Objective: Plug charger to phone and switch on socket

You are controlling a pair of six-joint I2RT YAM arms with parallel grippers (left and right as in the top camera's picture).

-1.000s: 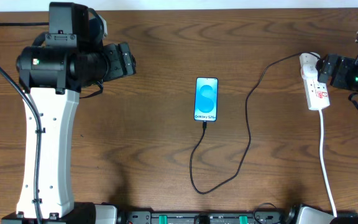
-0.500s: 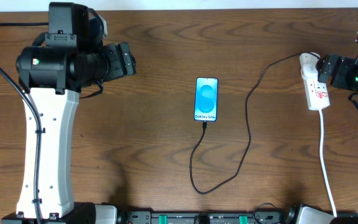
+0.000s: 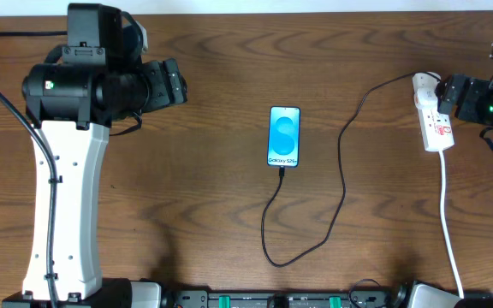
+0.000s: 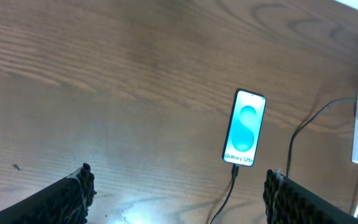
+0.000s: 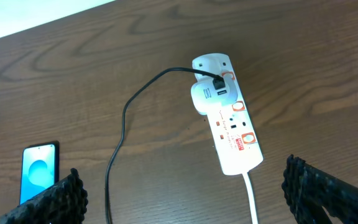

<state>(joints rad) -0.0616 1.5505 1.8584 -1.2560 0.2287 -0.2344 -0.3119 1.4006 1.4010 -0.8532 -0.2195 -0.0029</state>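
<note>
- I use the phone as my reference. It lies flat with its screen lit.
- The charger meets the phone's bottom edge, loops away below it, then runs off to the phone's right to the socket. The tip looks seated, though I can't confirm it's fully home.
- My right gripper hangs above the socket, well to the phone's right, jaws spread wide and holding nothing.
- My left gripper sits well to the phone's left, also wide and empty.
- I judge that switching on the socket is the step in hand. I'd narrow the right claw first so that one fingertip presses, not two.
- I can't tell which of the red-marked switches serves the white adapter. I'd pick the one beside it.
- I'd come straight down and press gently, so the strip doesn't skid or tug the cable out of the phone.
</note>
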